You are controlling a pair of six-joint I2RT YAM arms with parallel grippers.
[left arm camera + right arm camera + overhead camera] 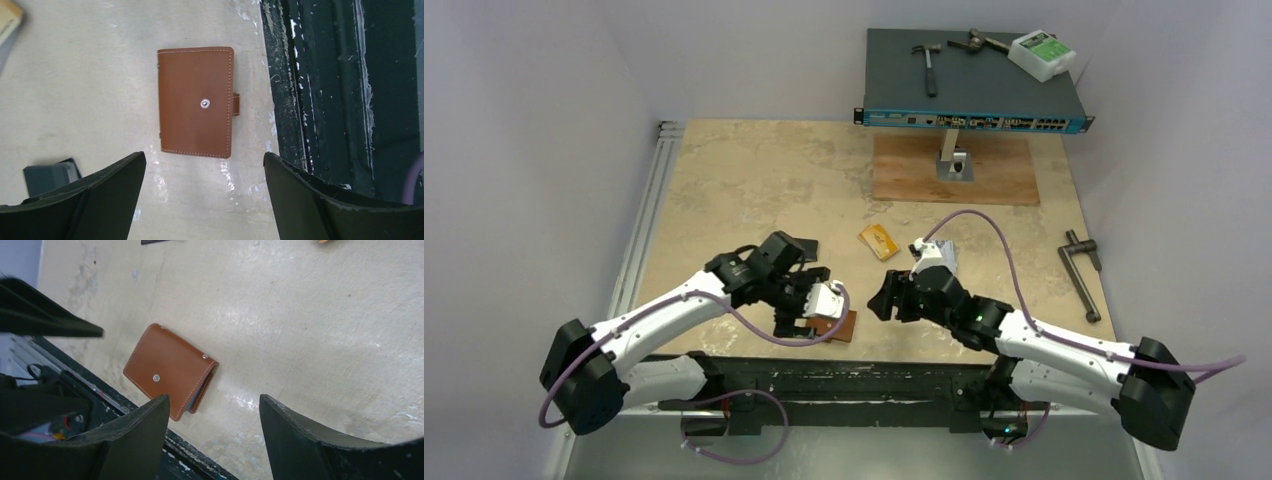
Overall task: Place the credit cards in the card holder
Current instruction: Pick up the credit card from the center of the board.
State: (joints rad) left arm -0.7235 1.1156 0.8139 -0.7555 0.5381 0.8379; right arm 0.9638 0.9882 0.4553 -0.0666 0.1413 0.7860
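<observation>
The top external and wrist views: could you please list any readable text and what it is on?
Nothing is legible.
Green label on white box: too small.
Network switch front panel: too small.
Gold card: print blurred.
Card holder: no text, just a snap.

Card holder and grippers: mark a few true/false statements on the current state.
1. The card holder lies folded closed on the table. True.
2. The left gripper is clamped on the card holder. False: it is open, with its fingers clear of the card holder.
3. A gold card lies on the table, apart from the card holder. True.
4. The right gripper holds a card. False: it is open and empty.
5. The card holder sits at the far edge of the table. False: it is at the near edge, by the arm bases.
</observation>
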